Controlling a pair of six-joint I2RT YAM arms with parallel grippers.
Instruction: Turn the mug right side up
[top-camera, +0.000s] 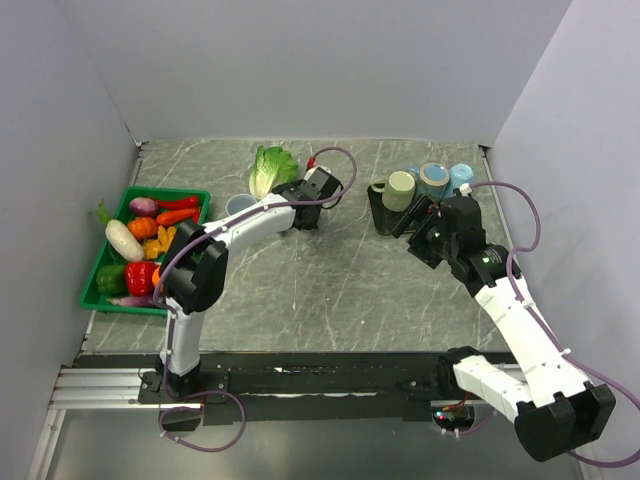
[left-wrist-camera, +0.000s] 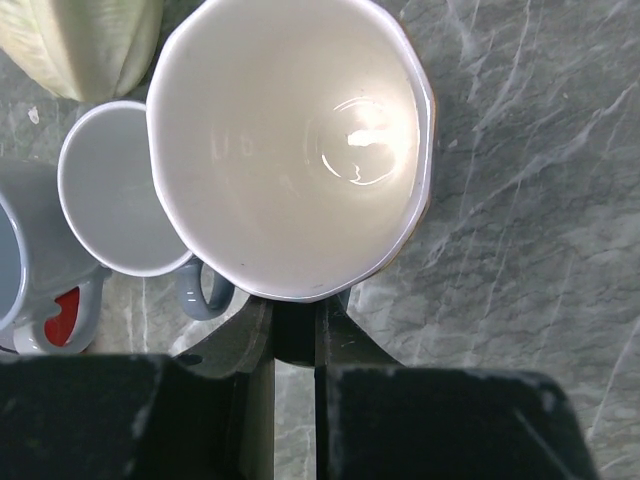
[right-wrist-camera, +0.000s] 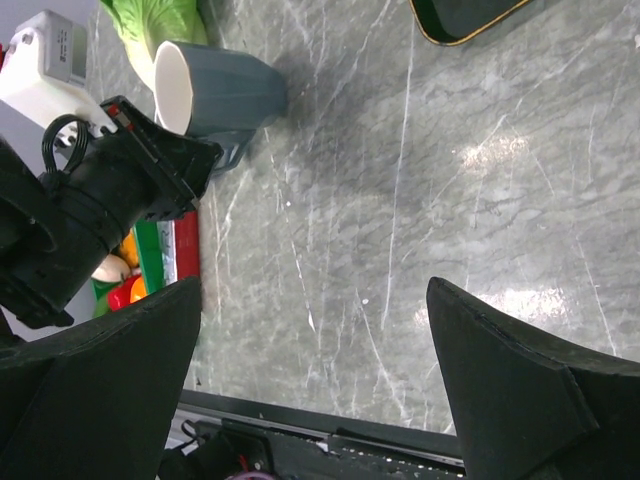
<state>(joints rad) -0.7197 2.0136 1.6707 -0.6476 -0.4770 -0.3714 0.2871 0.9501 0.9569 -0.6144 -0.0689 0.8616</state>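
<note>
The mug (left-wrist-camera: 290, 140) fills the left wrist view, its white inside and rim turned up toward the camera. My left gripper (left-wrist-camera: 295, 325) is shut on its dark handle, just below the rim. From the right wrist view the same mug (right-wrist-camera: 225, 90) looks grey-blue outside and sits close to the marble table, with the left gripper (right-wrist-camera: 150, 160) beside it. In the top view the left gripper (top-camera: 300, 215) hides the mug. My right gripper (right-wrist-camera: 315, 330) is open and empty above bare table, right of centre in the top view (top-camera: 420, 232).
Two more grey mugs (left-wrist-camera: 120, 190) (left-wrist-camera: 25, 260) stand just left of the held one, by a lettuce (top-camera: 272, 168). A green tray (top-camera: 190, 194) of vegetables lies at the left edge. Several mugs (top-camera: 433, 178) crowd a black tray (top-camera: 380, 218) at the back right.
</note>
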